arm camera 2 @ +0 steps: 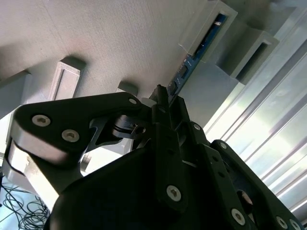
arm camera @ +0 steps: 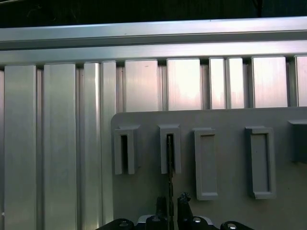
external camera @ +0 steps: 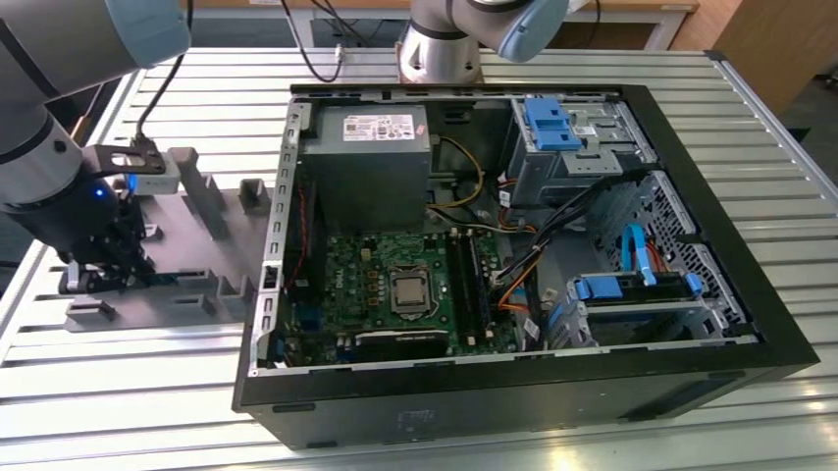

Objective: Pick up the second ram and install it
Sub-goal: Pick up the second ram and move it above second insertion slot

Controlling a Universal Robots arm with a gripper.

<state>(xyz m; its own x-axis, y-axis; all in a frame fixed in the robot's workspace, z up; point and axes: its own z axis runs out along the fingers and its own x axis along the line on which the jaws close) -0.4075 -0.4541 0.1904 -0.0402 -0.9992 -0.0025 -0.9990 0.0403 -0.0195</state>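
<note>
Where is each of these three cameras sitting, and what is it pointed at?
Exterior view: off the arm, high up, looking down at the open computer case and grey tray; the arm shows at the exterior view's left.
First wrist view: on the wrist, facing squarely onto the tray and slatted table; the pincer shows.
Second wrist view: on the wrist, looking along the pincer at the tray.
Both wrist views share the ram stick standing in a tray slot at the pincer.
</note>
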